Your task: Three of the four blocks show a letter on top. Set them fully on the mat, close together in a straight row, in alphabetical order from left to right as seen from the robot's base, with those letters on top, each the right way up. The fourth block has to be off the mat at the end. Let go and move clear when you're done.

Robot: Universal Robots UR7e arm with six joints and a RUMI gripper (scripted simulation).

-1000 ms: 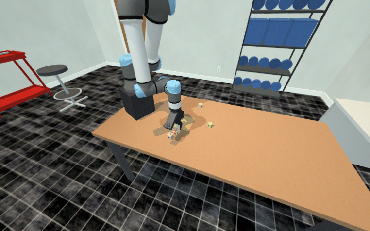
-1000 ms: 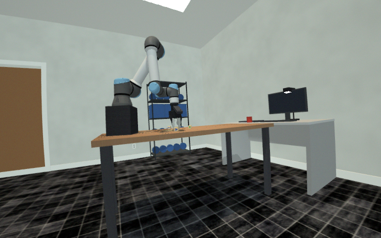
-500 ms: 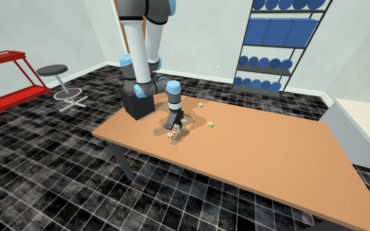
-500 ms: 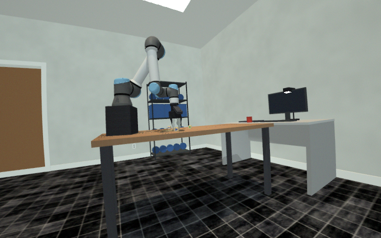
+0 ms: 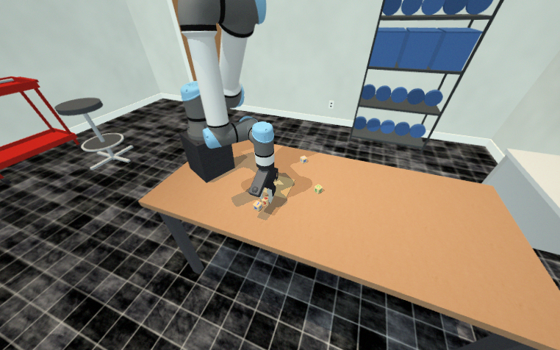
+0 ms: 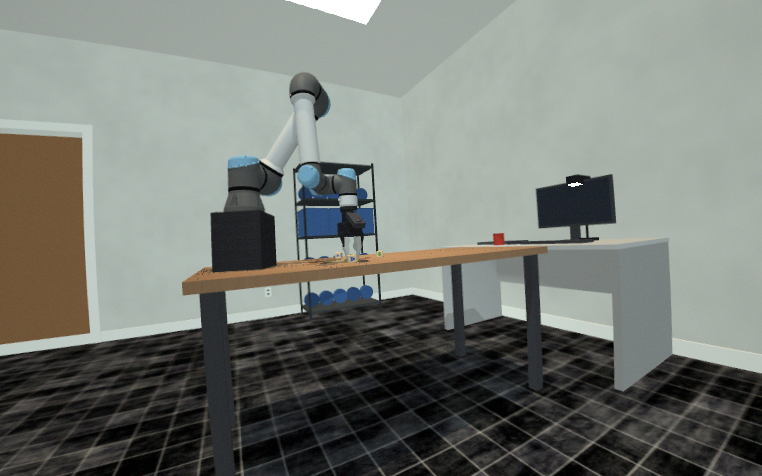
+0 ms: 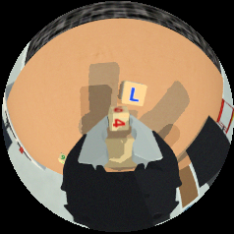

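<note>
My gripper is shut on a block with a red 4; another red mark shows on its far side. I cannot tell whether it is lifted. A block with a blue L on top lies just beyond it, slightly turned. A green-marked block lies apart from these. A fourth block lies further back in the top view; its top is too small to read. The yellowish mat is partly hidden by the gripper.
The wooden table bears the blocks and mat. The robot's black base box stands at one end. A white desk with a monitor and a shelf rack stand away from the table.
</note>
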